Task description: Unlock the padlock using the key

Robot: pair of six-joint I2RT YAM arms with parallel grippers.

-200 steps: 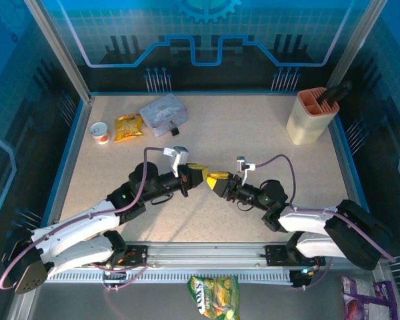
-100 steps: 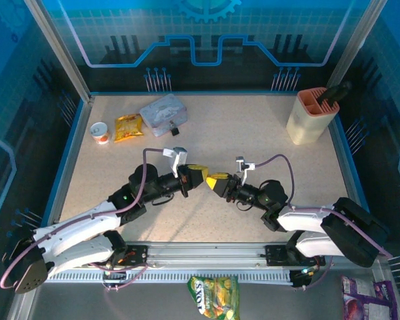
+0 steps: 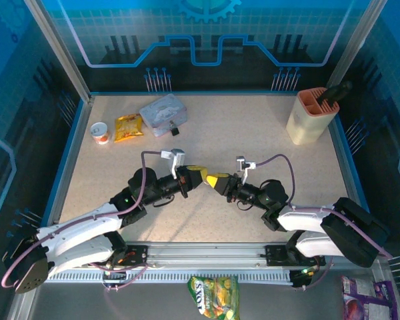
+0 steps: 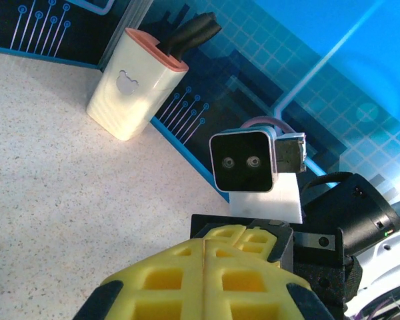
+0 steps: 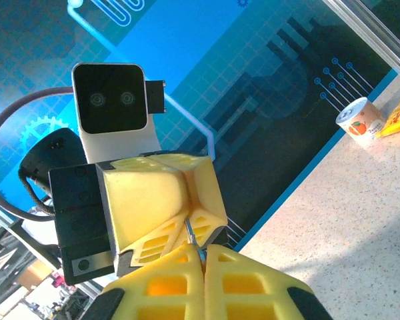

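over the middle of the tabletop | left gripper [image 3: 199,175] and right gripper [image 3: 217,180] parked tip to tip | both sets of jaws squeezed together | thin metal sliver pinched between both tips, pretty sure that's the key [image 5: 192,235], super tiny tho

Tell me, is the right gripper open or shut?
Shut. In the right wrist view the right gripper has its two yellow fingers pressed together, with no gap between them.

We see L gripper [image 3: 204,175] & R gripper [image 3: 215,180] tip-to-tip over table [image 3: 253,140] ctr, each w/ fingers pressed together. Tin [image 3: 162,112], snack bag [image 3: 128,127], cup [image 3: 100,132] far left; holder [image 3: 311,117] far right.
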